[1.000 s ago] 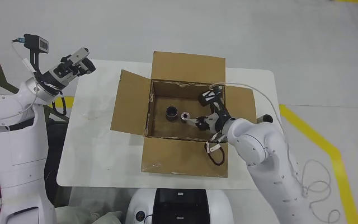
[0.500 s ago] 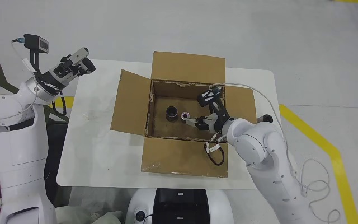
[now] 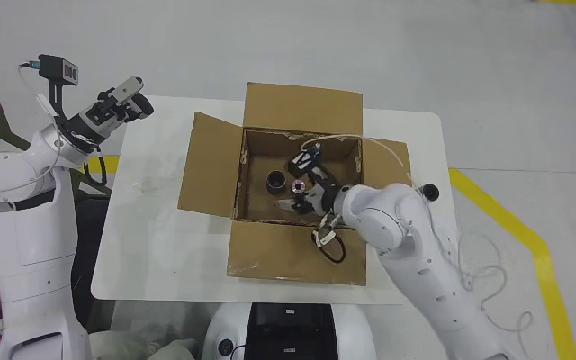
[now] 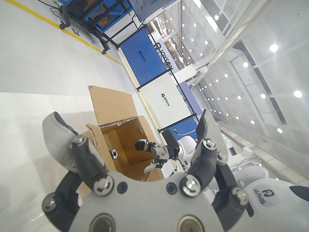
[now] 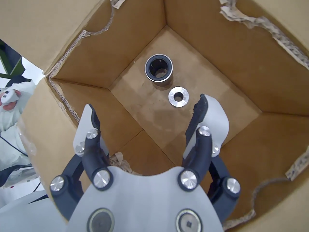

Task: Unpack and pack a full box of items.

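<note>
An open cardboard box (image 3: 211,171) stands in the middle of the white table (image 3: 153,243). On its floor stand a black cylindrical sleeve (image 5: 158,68) with a metal rim and, just beside it, a small silver ring (image 5: 179,97). The sleeve (image 3: 275,183) sits toward the left side of the box. My right gripper (image 5: 147,106) hangs open inside the box, a little above the floor, one fingertip (image 5: 201,101) close to the ring. My left gripper (image 4: 130,121) is open and empty, held in the air over the table's far left corner (image 3: 126,99).
All four box flaps are folded outward, with torn paper edges along the rim (image 5: 256,22). Bare table top lies left of the box (image 3: 144,207). A yellow floor line (image 3: 504,216) runs to the right of the table.
My right gripper has moved left inside the box, from the right side toward the ring and sleeve. The left arm has not moved.
</note>
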`<act>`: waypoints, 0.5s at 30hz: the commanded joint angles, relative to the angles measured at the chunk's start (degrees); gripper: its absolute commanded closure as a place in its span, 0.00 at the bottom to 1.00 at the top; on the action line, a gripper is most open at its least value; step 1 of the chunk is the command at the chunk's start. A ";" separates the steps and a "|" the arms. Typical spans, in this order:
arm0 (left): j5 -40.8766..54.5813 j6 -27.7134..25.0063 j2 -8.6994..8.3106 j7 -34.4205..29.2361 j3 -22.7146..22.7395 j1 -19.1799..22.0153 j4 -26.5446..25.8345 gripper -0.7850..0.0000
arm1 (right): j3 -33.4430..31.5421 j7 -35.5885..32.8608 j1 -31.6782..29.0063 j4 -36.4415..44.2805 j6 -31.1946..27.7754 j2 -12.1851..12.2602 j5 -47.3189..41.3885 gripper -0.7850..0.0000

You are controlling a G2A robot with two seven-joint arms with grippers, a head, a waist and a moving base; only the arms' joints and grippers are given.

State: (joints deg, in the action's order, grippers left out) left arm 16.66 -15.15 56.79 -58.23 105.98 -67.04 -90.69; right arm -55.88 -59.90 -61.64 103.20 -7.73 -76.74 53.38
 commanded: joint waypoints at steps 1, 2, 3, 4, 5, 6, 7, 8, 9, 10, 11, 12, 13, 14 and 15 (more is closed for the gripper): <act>0.00 0.00 0.00 0.00 0.00 0.00 0.00 0.00 | 0.75 0.05 1.33 -1.84 -0.58 -0.19 -0.75 0.09; 0.00 0.00 0.00 0.00 0.00 0.00 0.00 0.00 | 1.03 0.04 1.76 -2.71 -0.76 -0.26 -1.18 0.09; 0.00 0.00 0.00 0.00 0.00 0.00 0.00 0.00 | 1.21 -0.04 2.20 -3.49 -0.99 -0.31 -1.57 0.11; 0.00 0.00 0.00 0.00 0.00 0.00 0.00 0.00 | 1.39 -0.25 2.53 -4.31 -1.26 -0.35 -2.00 0.12; 0.00 0.00 0.00 0.00 0.00 0.00 0.00 0.00 | 1.57 -0.56 2.88 -4.94 -1.61 -0.37 -2.30 0.13; 0.00 0.00 0.00 0.00 0.00 0.00 0.00 0.00 | 1.74 -0.99 3.21 -5.53 -2.04 -0.38 -2.59 0.14; 0.00 0.00 0.00 0.00 0.00 0.00 0.00 0.00 | 1.88 -1.35 3.49 -5.97 -2.39 -0.39 -2.87 0.15; 0.00 0.00 0.00 0.00 0.00 0.00 0.00 0.00 | 2.01 -1.61 3.74 -6.30 -2.75 -0.39 -3.17 0.16; 0.00 0.00 0.00 0.00 0.00 0.00 0.00 0.00 | 2.18 -1.98 3.95 -6.65 -3.25 -0.38 -3.46 0.18; 0.00 0.00 0.00 0.00 0.00 0.00 0.00 0.00 | 2.29 -2.36 4.16 -6.98 -3.67 -0.36 -3.63 0.17; 0.00 0.00 0.00 0.00 0.00 0.00 0.00 0.00 | 2.43 -2.83 4.39 -7.35 -4.10 -0.33 -3.65 0.18; 0.00 0.00 0.00 0.00 0.00 0.00 0.00 0.00 | 2.57 -3.28 4.58 -7.77 -4.44 -0.31 -3.70 0.19; 0.00 0.00 0.00 0.00 0.00 0.00 0.00 0.00 | 2.72 -3.73 4.80 -8.19 -4.73 -0.29 -3.75 0.19; 0.00 0.00 0.00 0.00 0.00 0.00 0.00 0.00 | 2.91 -4.23 5.06 -8.69 -5.03 -0.27 -3.62 0.18; 0.00 0.00 0.00 0.00 0.00 0.00 0.00 0.00 | 3.11 -4.56 5.34 -9.05 -5.19 -0.26 -3.43 0.19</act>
State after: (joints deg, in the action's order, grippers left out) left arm 16.66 -15.15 56.79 -58.23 105.98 -67.04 -90.69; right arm -52.96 -64.08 -56.57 94.55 -12.76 -77.01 49.74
